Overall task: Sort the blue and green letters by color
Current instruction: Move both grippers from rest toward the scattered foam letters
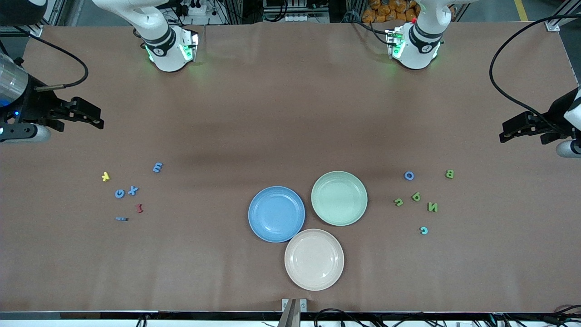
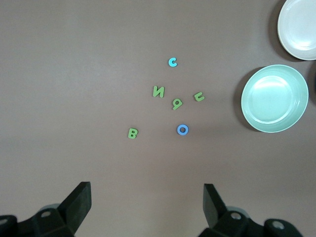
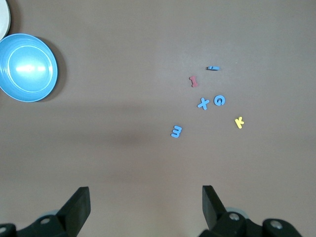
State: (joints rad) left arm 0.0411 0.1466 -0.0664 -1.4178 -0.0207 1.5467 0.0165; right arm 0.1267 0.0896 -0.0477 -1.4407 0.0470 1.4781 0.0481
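Sorting not yet begun: both end effectors are waiting with fingers apart and every letter is lying loose on the brown paper-covered bench (image 1: 290, 113).

Nearest the front camera, the round cream plastic plate (image 1: 314, 259) is sitting empty, with the round blue plate (image 1: 276, 214) at its 11 o'clock and the round pale green plate (image 1: 339, 198) at its 1 o'clock. Toward the right arm's end, the chunky blue letters E (image 1: 157, 167), X (image 1: 132, 190) and G (image 1: 119, 194) are lying with a yellow letter (image 1: 105, 176) and a red letter (image 1: 139, 208). Toward the left arm's end, the olive green letters B (image 1: 449, 173), N (image 1: 432, 207), P (image 1: 416, 196) and J (image 1: 398, 202) are clustering beside a blue O (image 1: 409, 175). The right end effector (image 1: 84, 116) and left end effector (image 1: 522, 127) are hovering empty above their ends. Next, I judge, an arm needs lowering over one letter for a narrow pinch.
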